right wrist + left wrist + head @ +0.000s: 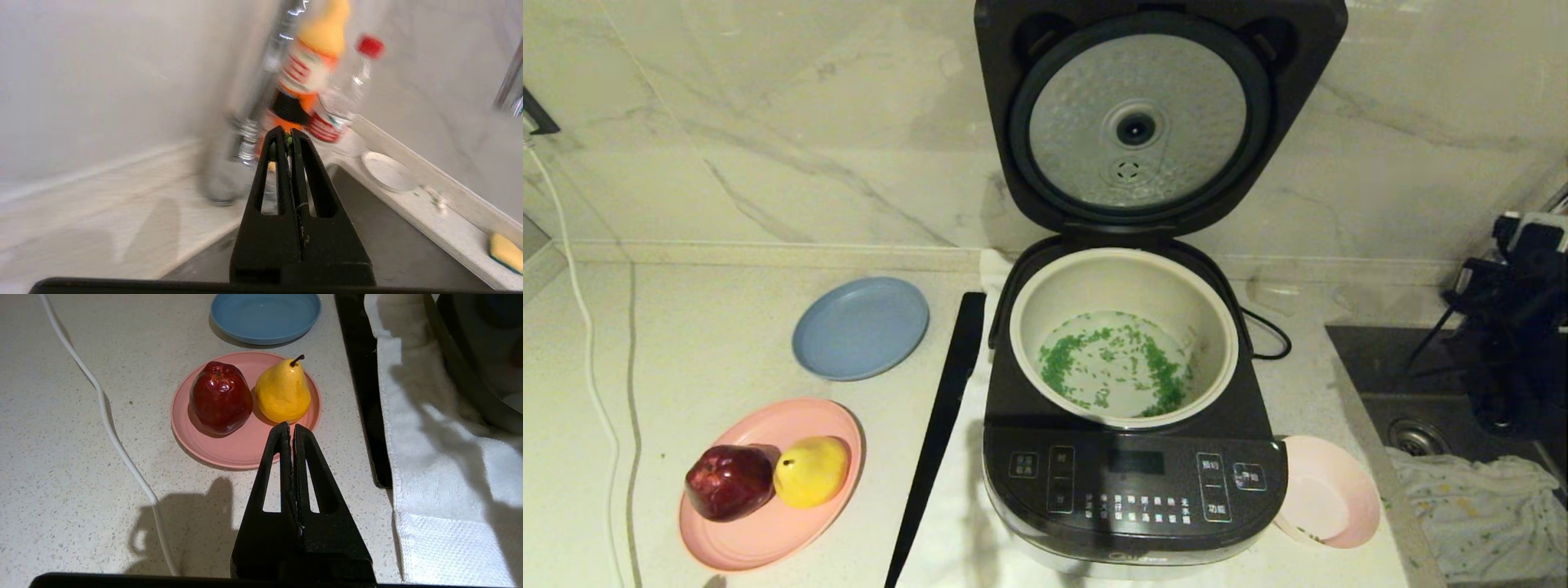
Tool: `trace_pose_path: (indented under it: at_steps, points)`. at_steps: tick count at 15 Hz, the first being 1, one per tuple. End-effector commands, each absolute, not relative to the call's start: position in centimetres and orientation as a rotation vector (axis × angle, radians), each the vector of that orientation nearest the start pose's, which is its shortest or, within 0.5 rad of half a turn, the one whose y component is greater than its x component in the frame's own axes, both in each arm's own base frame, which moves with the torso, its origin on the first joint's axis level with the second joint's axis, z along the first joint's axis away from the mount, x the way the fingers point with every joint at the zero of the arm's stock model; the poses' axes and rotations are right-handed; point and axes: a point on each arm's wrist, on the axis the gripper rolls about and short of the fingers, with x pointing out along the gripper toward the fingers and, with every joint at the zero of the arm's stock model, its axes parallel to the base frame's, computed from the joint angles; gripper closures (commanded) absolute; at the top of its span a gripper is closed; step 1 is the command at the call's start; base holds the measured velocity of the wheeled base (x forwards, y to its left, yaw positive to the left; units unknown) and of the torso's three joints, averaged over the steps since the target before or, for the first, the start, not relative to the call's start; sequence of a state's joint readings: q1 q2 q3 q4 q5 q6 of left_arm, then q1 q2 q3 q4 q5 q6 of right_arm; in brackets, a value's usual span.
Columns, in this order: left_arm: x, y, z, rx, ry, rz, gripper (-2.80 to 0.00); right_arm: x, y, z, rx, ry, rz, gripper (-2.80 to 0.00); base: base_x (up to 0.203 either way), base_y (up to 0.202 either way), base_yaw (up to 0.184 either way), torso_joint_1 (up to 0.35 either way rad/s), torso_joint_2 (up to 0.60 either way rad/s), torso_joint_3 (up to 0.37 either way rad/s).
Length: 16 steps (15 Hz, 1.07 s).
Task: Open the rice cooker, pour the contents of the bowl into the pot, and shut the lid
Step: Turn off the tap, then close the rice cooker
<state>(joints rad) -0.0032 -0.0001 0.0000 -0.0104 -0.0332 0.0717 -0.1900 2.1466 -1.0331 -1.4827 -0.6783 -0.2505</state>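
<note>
The dark grey rice cooker (1135,490) stands mid-counter with its lid (1135,122) swung fully up, silver underside facing me. Inside the cream pot (1054,286) lie the green and white contents (1115,363) spread over the bottom. The pale pink bowl (1327,502) rests tilted against the cooker's right side, empty but for a few green specks at its rim. My right arm (1515,318) is over the sink, far from the cooker; the right gripper (286,134) is shut on nothing. The left gripper (291,426) is shut, low over the counter near the pink plate.
A pink plate (768,523) with a red apple (729,482) and a yellow pear (810,471), and a blue plate (860,327), lie left of the cooker. A long black strip (939,425) and a white cable (588,359) cross the counter. The sink (1421,408) holds a cloth (1478,506); bottles (310,81) stand by the tap.
</note>
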Motion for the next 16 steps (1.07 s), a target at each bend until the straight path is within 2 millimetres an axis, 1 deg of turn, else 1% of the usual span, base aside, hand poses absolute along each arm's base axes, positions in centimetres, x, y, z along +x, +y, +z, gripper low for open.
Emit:
trace_pose_path:
  at_steps: [1, 2, 4, 6, 7, 9, 11, 13, 15, 16]
  points:
    - [-2.2, -0.1, 7.5, 0.072, -0.007, -0.036, 0.0, 36.1, -5.5, 21.6, -0.098, -0.299, -0.823, 0.0, 0.0, 0.0, 0.0, 0.0, 0.0, 0.0]
    - [-2.2, -0.1, 7.5, 0.072, -0.007, -0.037, 0.0, 35.5, -4.6, 22.7, -0.081, -0.268, -0.792, 0.0, 0.0, 0.0, 0.0, 0.0, 0.0, 0.0]
    - [-2.2, -0.1, 7.5, 0.072, -0.007, -0.037, 0.0, 34.8, -2.6, 24.7, -0.05, -0.153, -0.723, 0.0, 0.0, 0.0, 0.0, 0.0, 0.0, 0.0]
    - [-2.2, -0.1, 7.5, 0.072, -0.007, -0.037, 0.0, 34.1, -0.7, 27.8, 0.021, -0.053, -0.64, 0.0, 0.0, 0.0, 0.0, 0.0, 0.0, 0.0]
    - [-2.2, -0.1, 7.5, 0.072, -0.006, -0.037, 0.0, 33.4, 0.2, 29.4, 0.065, -0.005, -0.577, 0.0, 0.0, 0.0, 0.0, 0.0, 0.0, 0.0]
    - [-2.2, -0.1, 7.5, 0.072, -0.007, -0.037, 0.0, 31.8, 1.9, 32.7, 0.179, 0.086, -0.408, 0.0, 0.0, 0.0, 0.0, 0.0, 0.0, 0.0]
    - [-2.2, -0.1, 7.5, 0.072, -0.007, -0.037, 0.0, 30.4, 3.2, 35.2, 0.341, 0.183, -0.175, 0.0, 0.0, 0.0, 0.0, 0.0, 0.0, 0.0]
    - [-2.2, -0.1, 7.5, 0.072, -0.007, -0.037, 0.0, 29.4, 4.1, 37.2, 0.499, 0.278, 0.066, 0.0, 0.0, 0.0, 0.0, 0.0, 0.0, 0.0]
    - [-2.2, -0.1, 7.5, 0.072, -0.007, -0.037, 0.0, 28.8, 4.7, 37.9, 0.615, 0.364, 0.249, 0.0, 0.0, 0.0, 0.0, 0.0, 0.0, 0.0]
    - [-2.2, -0.1, 7.5, 0.072, -0.007, -0.037, 0.0, 29.0, 4.8, 38.0, 0.677, 0.377, 0.292, 0.0, 0.0, 0.0, 0.0, 0.0, 0.0, 0.0]
